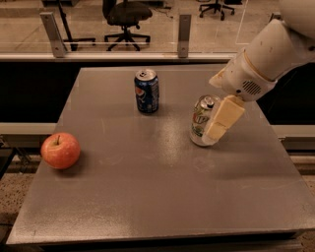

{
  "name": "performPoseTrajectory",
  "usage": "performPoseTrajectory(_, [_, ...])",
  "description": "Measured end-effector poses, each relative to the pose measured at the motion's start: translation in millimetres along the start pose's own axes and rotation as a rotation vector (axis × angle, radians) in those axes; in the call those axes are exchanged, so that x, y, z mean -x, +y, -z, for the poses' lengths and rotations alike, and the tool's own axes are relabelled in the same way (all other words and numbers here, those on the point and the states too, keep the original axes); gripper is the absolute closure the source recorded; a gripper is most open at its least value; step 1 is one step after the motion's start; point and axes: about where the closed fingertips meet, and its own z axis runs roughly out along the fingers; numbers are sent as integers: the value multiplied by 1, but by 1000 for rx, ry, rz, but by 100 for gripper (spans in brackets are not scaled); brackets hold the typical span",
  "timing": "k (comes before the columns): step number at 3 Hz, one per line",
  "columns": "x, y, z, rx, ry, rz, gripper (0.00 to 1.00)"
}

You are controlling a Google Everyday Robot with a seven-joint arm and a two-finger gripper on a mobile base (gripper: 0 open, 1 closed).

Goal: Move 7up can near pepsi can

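7up can (199,119), standing upright on the right half of the grey table (157,192), with the gripper (221,120) set against its right front side. The cream-coloured gripper slants down across the can from its shoulder to near its base, touching or overlapping it in this view; whether it grasps the can or merely stands beside it cannot be told. Above the gripper, the white wrist housing and arm (268,56) rise toward the upper right corner. The pepsi can (147,92) stands upright to the left of the 7up can and farther back on the table, apart from it, with bare tabletop between the two. A red apple (60,150) rests near the table's left edge, well apart from both cans. Behind the table runs a low rail with metal posts, and beyond it stands an office chair (125,12) on a pale floor.
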Motion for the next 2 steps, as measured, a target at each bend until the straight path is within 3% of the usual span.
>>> performPoseTrajectory(2, [4,0,-7,18,4,23,40])
